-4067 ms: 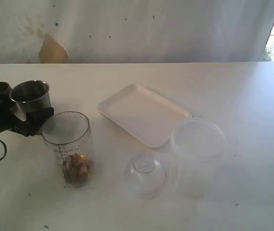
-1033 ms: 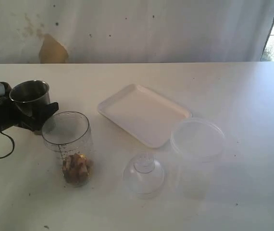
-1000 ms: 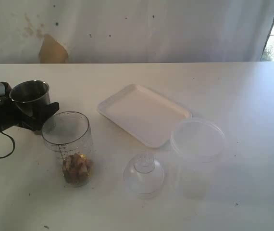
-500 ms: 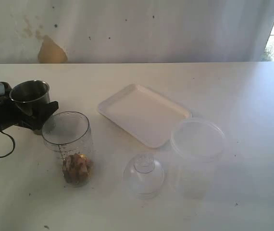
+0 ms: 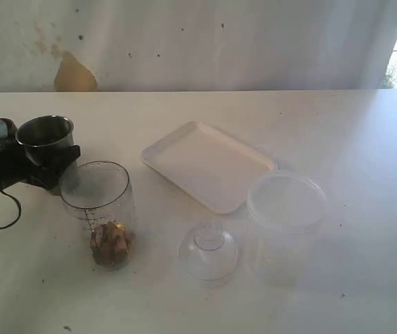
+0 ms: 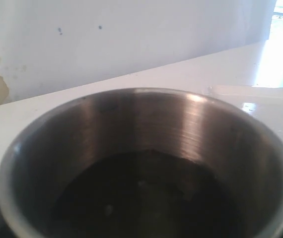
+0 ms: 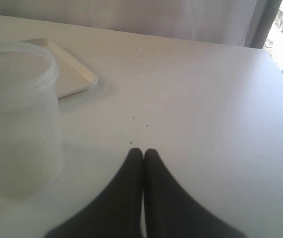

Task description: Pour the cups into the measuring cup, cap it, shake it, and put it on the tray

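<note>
The left hand [image 5: 56,167] is at the left edge of the counter [image 5: 338,132], its arm cut off by the frame. Its black fingers stand on either side of the steel tumbler [image 5: 44,133]; they press it. From the wrist camera the tumbler fills the view, its dark inside hard to read. Just beside it the measuring cup [image 5: 99,202] stands upright, with brown lumps [image 5: 111,243] at its bottom. The tray [image 5: 209,163] lies well apart, farther right. The right hand [image 7: 143,158], fingers pressed together, shows only from its own wrist, near the frosted tub [image 7: 17,114].

High exterior camera over the table [image 5: 338,132]; wrist cameras low, close, tray [image 5: 209,165] in common.
</note>
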`<state>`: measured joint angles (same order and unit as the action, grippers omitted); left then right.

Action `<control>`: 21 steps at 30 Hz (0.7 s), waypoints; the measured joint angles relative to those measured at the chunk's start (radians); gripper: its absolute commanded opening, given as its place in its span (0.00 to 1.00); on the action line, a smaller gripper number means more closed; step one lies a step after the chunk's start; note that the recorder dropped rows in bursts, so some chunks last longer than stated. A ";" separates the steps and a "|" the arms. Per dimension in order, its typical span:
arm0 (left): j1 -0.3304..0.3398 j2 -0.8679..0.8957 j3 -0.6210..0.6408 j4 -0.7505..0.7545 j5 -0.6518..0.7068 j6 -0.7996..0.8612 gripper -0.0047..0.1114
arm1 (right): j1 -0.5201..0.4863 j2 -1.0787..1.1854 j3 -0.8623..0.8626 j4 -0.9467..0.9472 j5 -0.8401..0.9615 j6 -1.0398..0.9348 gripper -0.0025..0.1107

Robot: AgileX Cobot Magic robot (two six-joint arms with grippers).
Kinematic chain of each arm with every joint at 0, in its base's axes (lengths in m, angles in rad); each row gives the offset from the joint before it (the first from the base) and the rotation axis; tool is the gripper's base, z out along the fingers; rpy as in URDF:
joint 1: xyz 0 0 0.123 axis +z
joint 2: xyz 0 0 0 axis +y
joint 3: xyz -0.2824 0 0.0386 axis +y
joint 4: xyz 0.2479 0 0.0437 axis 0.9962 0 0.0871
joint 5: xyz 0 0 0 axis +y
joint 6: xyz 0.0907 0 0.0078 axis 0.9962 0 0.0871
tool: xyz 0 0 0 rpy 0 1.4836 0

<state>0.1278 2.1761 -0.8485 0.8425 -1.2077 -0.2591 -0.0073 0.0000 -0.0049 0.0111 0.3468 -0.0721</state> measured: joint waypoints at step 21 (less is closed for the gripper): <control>0.000 -0.102 0.001 0.104 0.048 -0.082 0.04 | 0.000 0.000 0.000 0.000 0.000 0.000 0.02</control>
<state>0.1278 2.0738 -0.8472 0.9467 -1.1593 -0.3408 -0.0073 0.0000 -0.0049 0.0111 0.3468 -0.0721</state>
